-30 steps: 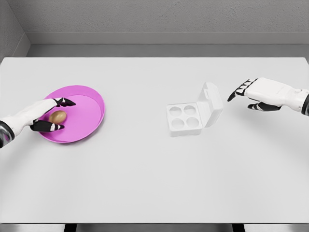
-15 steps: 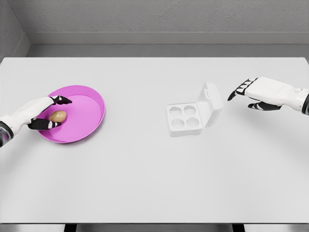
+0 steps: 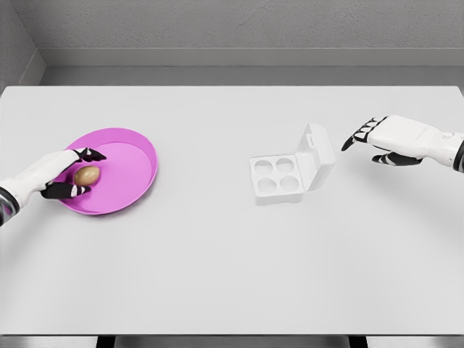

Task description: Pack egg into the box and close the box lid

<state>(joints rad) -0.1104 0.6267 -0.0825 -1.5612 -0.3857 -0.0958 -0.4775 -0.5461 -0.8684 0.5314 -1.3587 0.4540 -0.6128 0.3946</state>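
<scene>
White tabletop (image 3: 217, 261) gives you a wide, flat run between pick and place, so your biggest risk is the carry: the egg has to cross nearly half the table to reach the box, and a loose hold would let it fall and roll freely.

Next down, the pink plate (image 3: 138, 148) has a raised rim; drag the egg low and you could knock it against that lip or shove the plate itself.

The box (image 3: 277, 178) sits open with four round wells and its lid (image 3: 317, 155) tilted up on the far right side. Bump that lid early and it may drop shut over empty wells.

Your right hand (image 3: 388, 139) hovers near the lid, fingers loosely spread, gripping nothing.

Your left hand (image 3: 52, 174) brackets the egg (image 3: 86, 175) on the plate, thumb and fingers either side, though you cannot tell from here whether they actually touch. Squeeze off-centre and the round shell will likely squirt sideways.
</scene>
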